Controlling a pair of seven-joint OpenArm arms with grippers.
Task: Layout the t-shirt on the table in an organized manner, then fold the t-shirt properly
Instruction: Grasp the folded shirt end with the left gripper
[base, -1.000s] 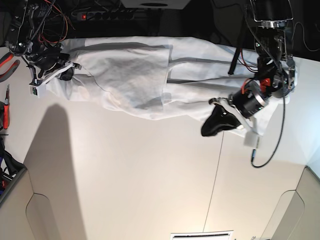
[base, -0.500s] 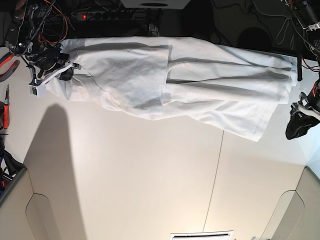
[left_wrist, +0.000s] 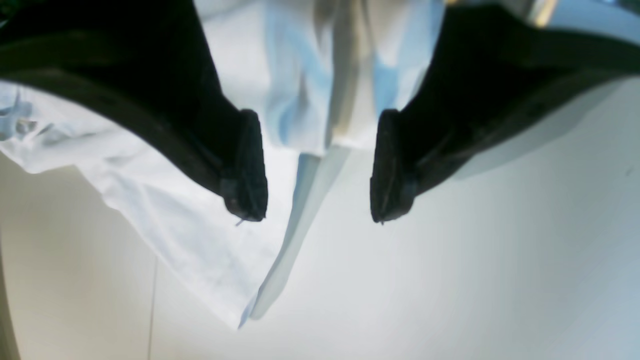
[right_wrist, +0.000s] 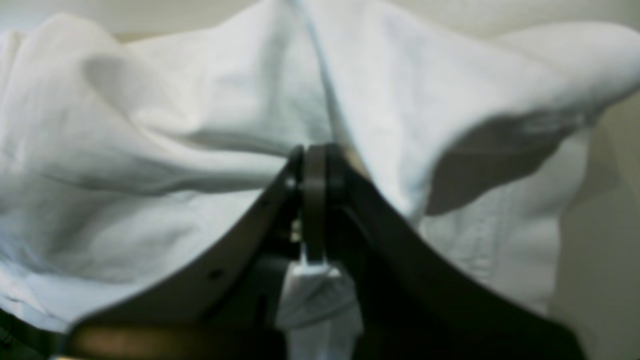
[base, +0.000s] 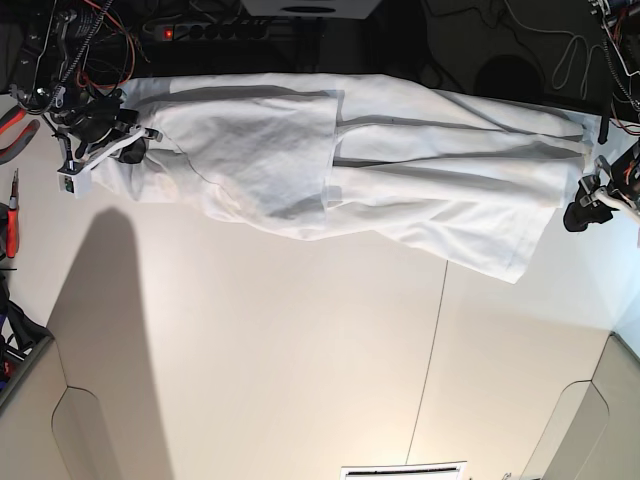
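The white t-shirt lies stretched lengthwise along the far side of the table, creased, with one layer folded over its middle. In the base view my right gripper is at the shirt's left end, shut on a bunch of cloth. The right wrist view shows the same shut jaws pinching the white fabric. My left gripper hovers just past the shirt's right end. In the left wrist view it stands open with nothing between its fingertips. The shirt's hem lies beyond them.
Red-handled tools lie at the table's left edge. A power strip and cables run behind the far edge. A thin dark seam crosses the tabletop. Beige panels flank the near corners.
My left gripper opened and swung out to the right, past the hem. The cloth stayed creased. The right gripper kept its hold.
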